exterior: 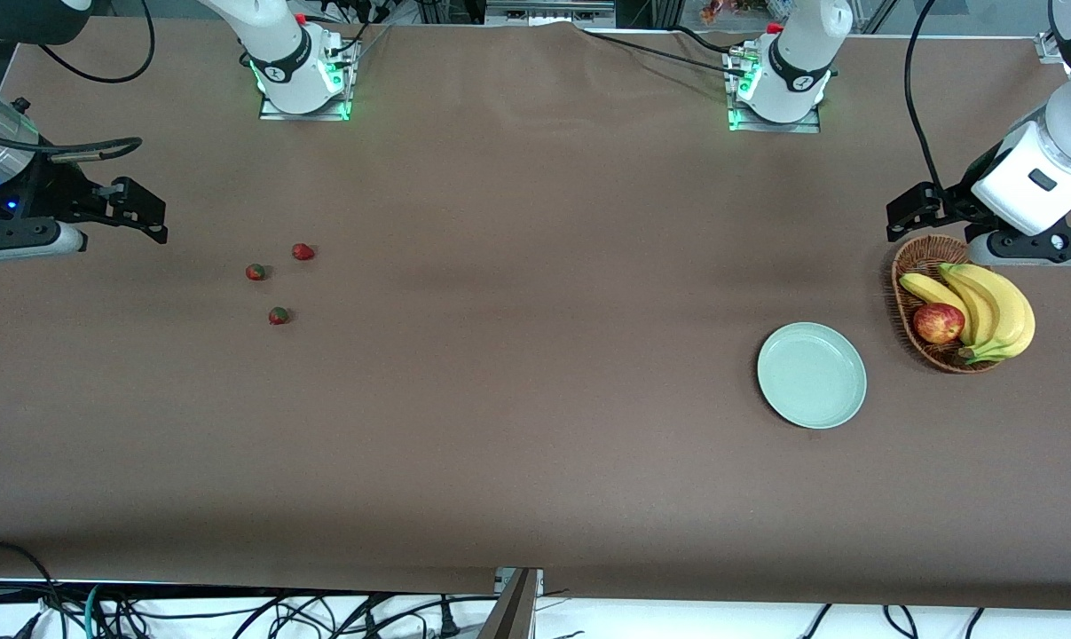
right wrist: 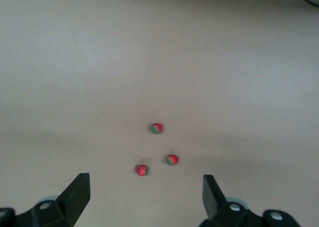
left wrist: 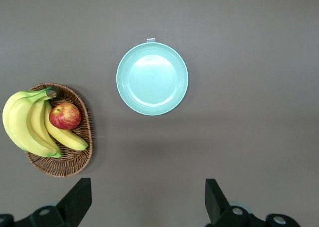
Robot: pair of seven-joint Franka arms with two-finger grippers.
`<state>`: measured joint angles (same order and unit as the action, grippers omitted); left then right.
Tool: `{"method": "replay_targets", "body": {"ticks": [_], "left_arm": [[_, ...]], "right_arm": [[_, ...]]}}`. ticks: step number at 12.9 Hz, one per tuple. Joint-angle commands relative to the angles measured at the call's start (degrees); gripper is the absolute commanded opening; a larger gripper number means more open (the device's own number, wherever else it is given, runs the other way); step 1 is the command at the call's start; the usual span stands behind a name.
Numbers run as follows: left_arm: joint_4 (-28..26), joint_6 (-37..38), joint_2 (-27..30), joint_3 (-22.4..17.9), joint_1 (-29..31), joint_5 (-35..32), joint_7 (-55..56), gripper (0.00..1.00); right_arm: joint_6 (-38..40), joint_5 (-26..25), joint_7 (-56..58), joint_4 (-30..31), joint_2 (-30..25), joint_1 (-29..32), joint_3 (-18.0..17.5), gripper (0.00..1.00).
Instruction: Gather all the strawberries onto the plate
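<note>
Three strawberries [exterior: 277, 278] lie in loose cluster on brown table [exterior: 517, 373], centre-left of front view, apart from one another, none between any jaws. Right gripper [exterior: 149, 213] hangs at left edge of front view, over table beside berries; jaws spread wide, holding nothing. Mint-green plate [exterior: 811, 374] sits bare at lower right. Wicker basket [exterior: 913, 271] with bananas [exterior: 988, 306] and apple [exterior: 938, 323] just beside plate. Left gripper [exterior: 906, 213] over basket's upper rim; jaws wide apart, holding nothing. No readable writing or labels.
</note>
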<state>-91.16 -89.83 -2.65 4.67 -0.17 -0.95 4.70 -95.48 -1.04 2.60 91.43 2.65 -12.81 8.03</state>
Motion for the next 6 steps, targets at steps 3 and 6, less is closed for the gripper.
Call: {"method": "replay_targets", "body": {"ticks": [3,6], "left_arm": [[1.9,1.1,0.3,-0.3,0.2,1.5,-0.7,1.0],[3.3,1.0,0.2,-0.3,0.2,1.5,-4.2,1.0]], "right_arm": [[-3.0,-0.6,-0.3,-1.2,4.4,0.5,-0.4,0.99],[-6.1,-0.4,-0.3,-1.2,10.0,0.0,-0.6,0.99]]}}
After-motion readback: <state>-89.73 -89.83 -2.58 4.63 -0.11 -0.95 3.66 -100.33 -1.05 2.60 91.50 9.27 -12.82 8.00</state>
